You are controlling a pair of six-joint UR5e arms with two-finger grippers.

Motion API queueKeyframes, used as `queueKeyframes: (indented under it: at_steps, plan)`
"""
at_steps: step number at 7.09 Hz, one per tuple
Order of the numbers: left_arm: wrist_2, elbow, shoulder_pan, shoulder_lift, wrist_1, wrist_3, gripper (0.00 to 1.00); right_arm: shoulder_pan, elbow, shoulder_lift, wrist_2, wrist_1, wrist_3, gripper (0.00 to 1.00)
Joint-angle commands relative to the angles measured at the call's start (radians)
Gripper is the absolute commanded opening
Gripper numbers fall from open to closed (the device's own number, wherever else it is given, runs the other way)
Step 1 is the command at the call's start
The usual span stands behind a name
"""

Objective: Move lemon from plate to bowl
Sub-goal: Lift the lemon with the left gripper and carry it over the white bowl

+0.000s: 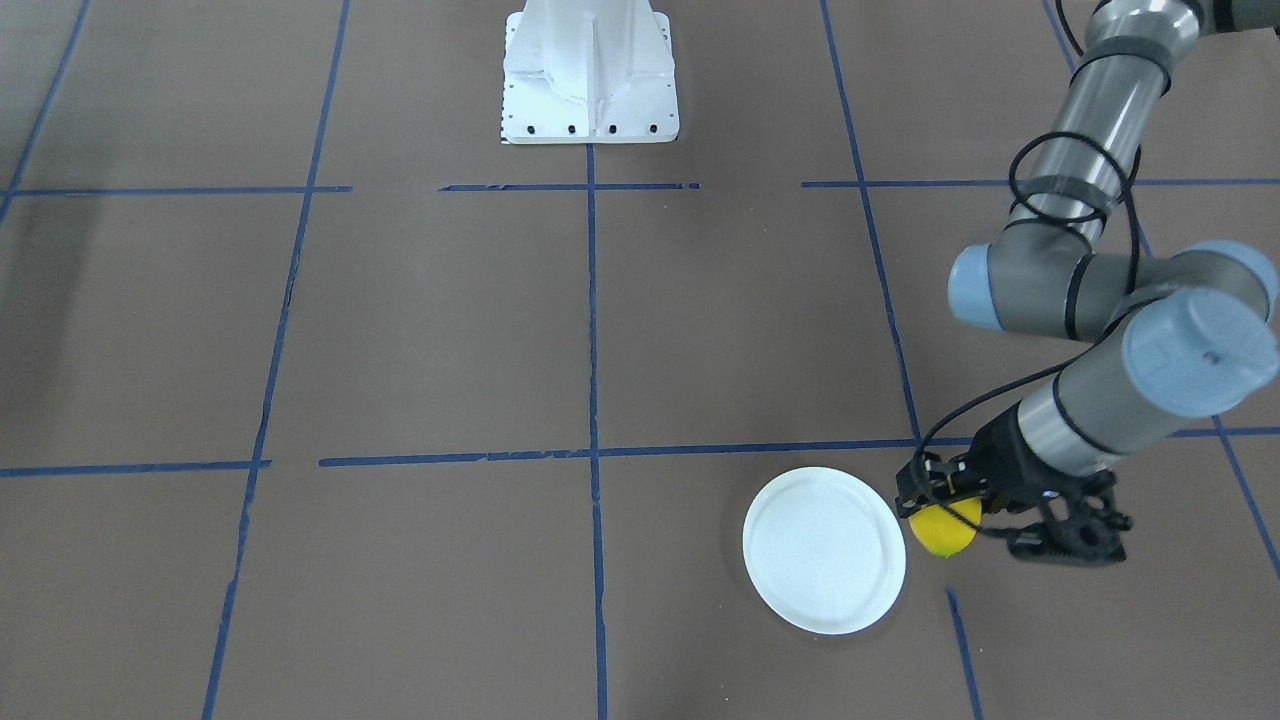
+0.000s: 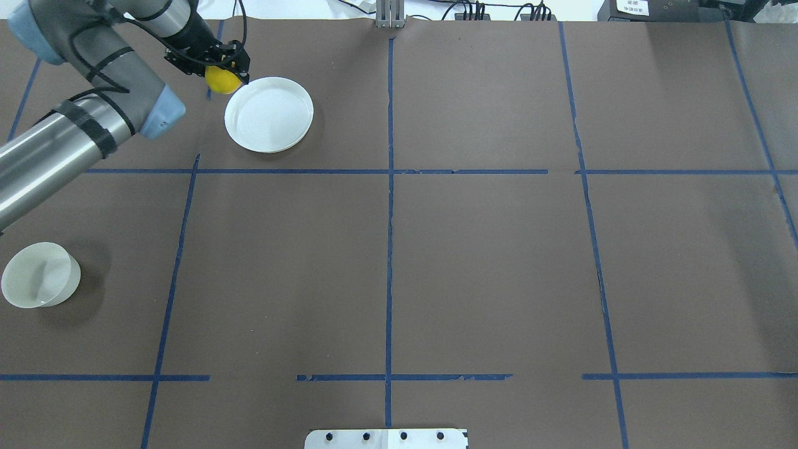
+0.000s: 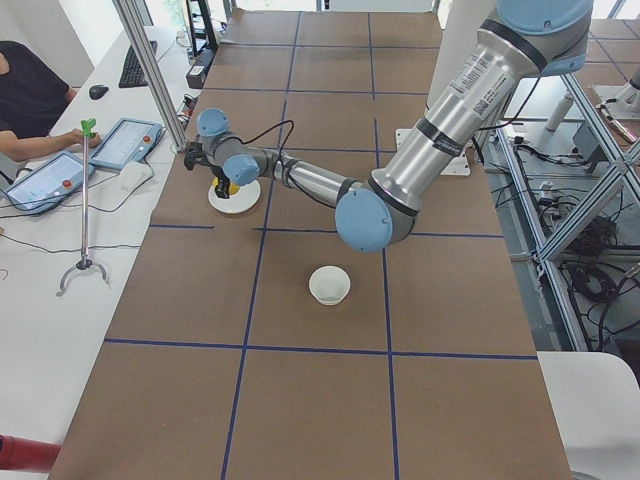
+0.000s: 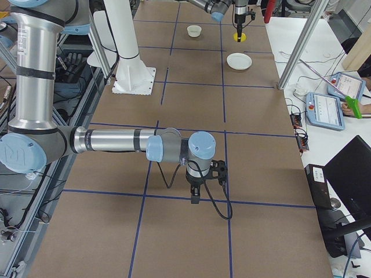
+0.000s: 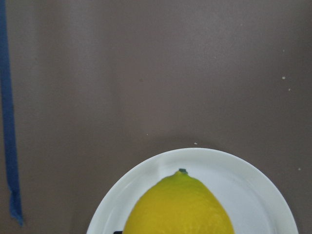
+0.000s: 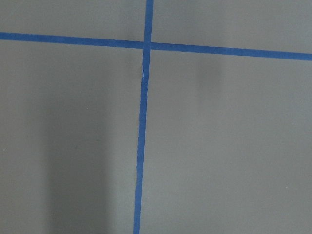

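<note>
My left gripper (image 1: 946,508) (image 2: 223,72) is shut on the lemon (image 1: 945,530) (image 2: 222,81), a bright yellow oval with a tiny greenish tip. It holds the lemon off the table at the edge of the flat white plate (image 1: 824,549) (image 2: 269,114), which has nothing on it. In the left wrist view the lemon (image 5: 180,207) hangs in front of the plate (image 5: 253,192). The small cream bowl (image 2: 40,274) (image 3: 329,285) stands a short way from the plate, well in from the table's edges. My right gripper (image 4: 197,194) hovers low over the table far away; it is open.
Blue tape lines (image 2: 389,187) mark a grid on the brown table. The robot's white base (image 1: 590,75) stands at the table's near edge. Tablets (image 3: 125,143) and a person sit on a side table beyond the plate.
</note>
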Motion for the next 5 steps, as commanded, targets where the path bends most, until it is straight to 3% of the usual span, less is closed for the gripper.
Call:
queueKeyframes:
  at_steps: [1, 3, 4, 5]
  plan:
    - [0.004, -0.319, -0.021, 0.24, 0.088, 0.015, 0.0, 0.0, 0.0, 0.0, -0.001, 0.0, 0.0, 1.0]
    - [0.109, -0.447, -0.019, 0.473, 0.045, 0.099, 0.0, 0.0, 0.0, 0.0, 0.0, 0.0, 0.0, 1.0]
    - [0.114, -0.502, -0.021, 0.643, -0.07, 0.096, 0.0, 0.0, 0.0, 0.0, -0.001, 0.0, 0.0, 1.0]
    - [0.117, -0.527, -0.021, 0.842, -0.299, 0.062, 0.0, 0.0, 0.0, 0.001, -0.001, 0.0, 0.0, 1.0]
